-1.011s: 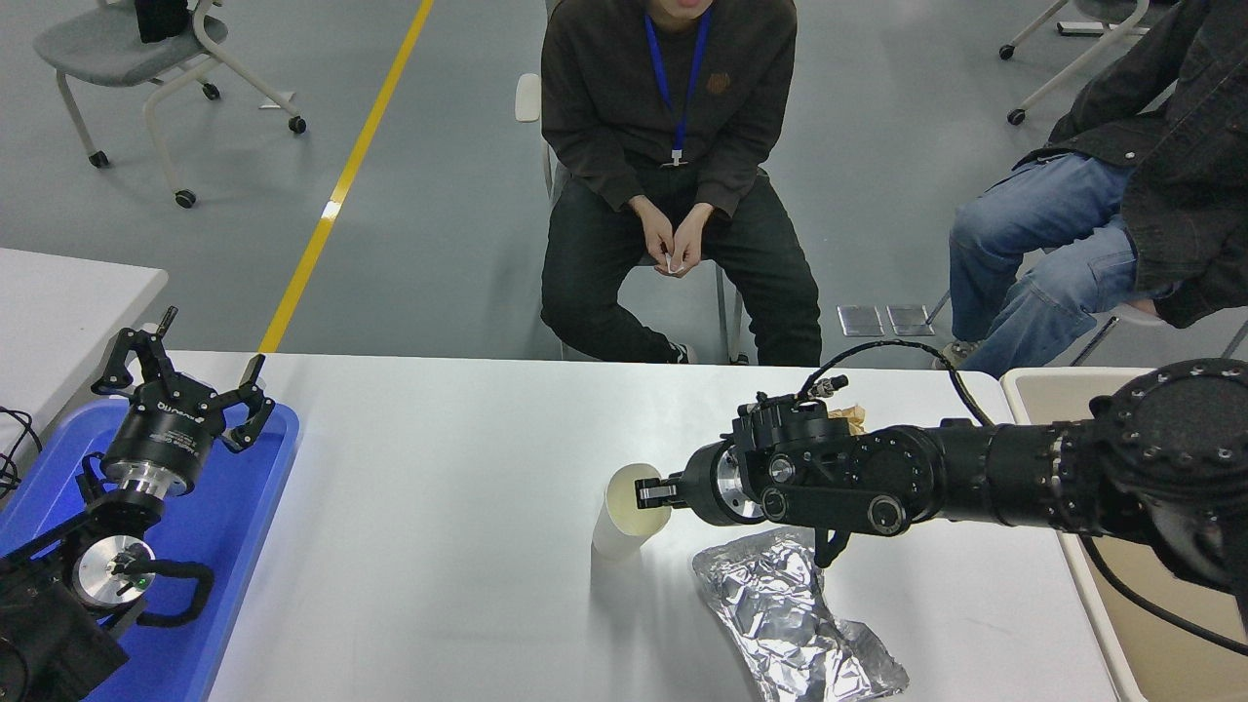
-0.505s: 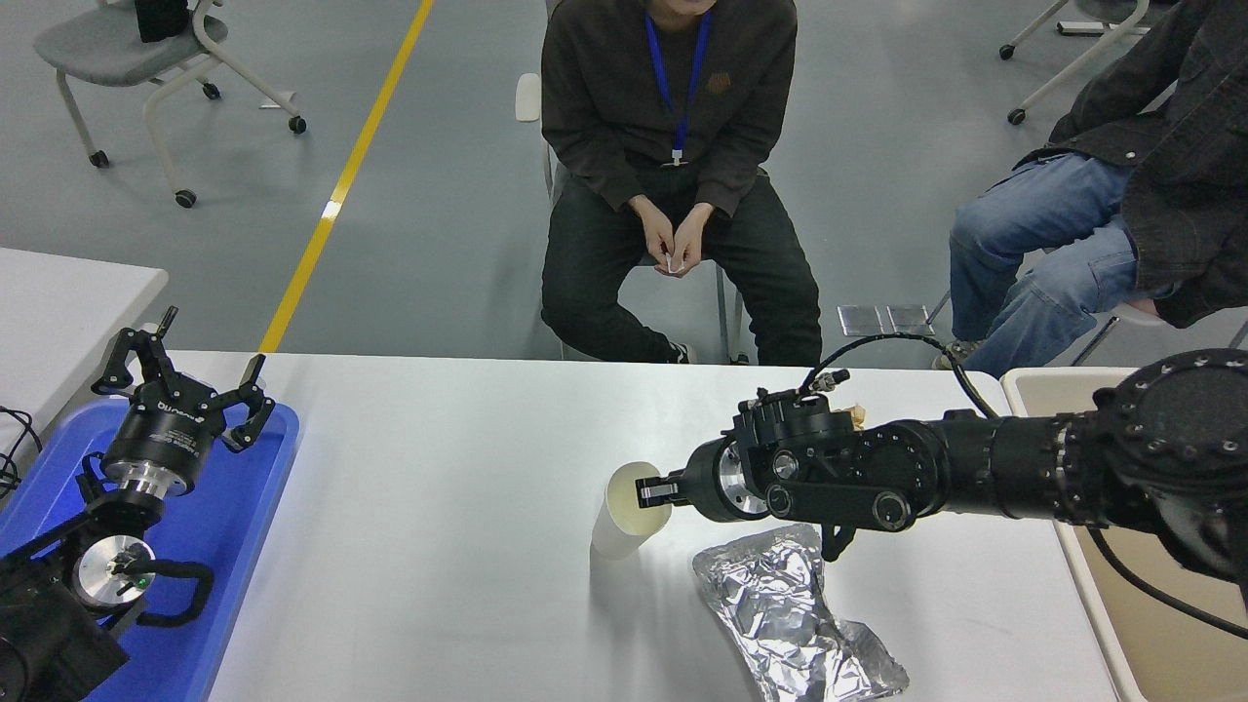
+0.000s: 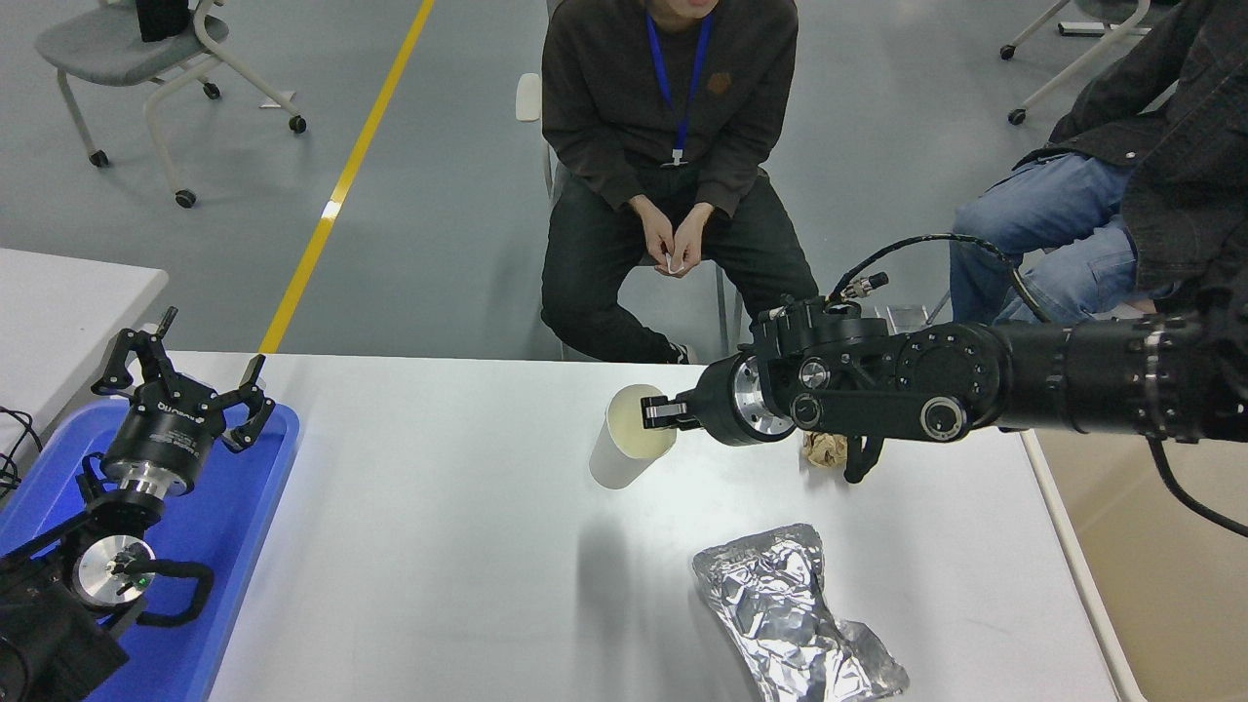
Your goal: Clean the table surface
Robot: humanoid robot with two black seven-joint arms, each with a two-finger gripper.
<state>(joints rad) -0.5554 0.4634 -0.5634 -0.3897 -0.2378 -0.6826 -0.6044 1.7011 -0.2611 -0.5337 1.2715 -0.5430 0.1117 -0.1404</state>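
Right arm enters from the right edge, reaching left across the far half of the table surface [image 3: 439, 546]. Right gripper [image 3: 655, 413] has its fingers pinched on the near-right rim of a white paper cup [image 3: 624, 453], one finger inside the mouth, the other against the outer wall. The cup is off the table and tilted, its mouth turned toward the gripper; its shadow lies on the tabletop below and nearer.

The table surface, white-grey, spans the middle of the view from the blue tray [image 3: 229, 526] on the left to a beige bin [image 3: 1150, 546] at the right edge.

Items on the table: a crumpled silver foil bag [image 3: 790, 614] lies flat at the near right, well apart from the cup. A small brown crumpled paper wad [image 3: 825, 448] sits just under the right arm's wrist, partly hidden by it.

Left arm is parked at the lower left over the blue tray; left gripper [image 3: 185, 385] points away from the camera, fingers spread wide, holding nothing.

Far side: one person seated at centre [image 3: 673, 117], hands clasped between the knees; a second person [image 3: 1121, 185] seated at the far right, only partly in view.
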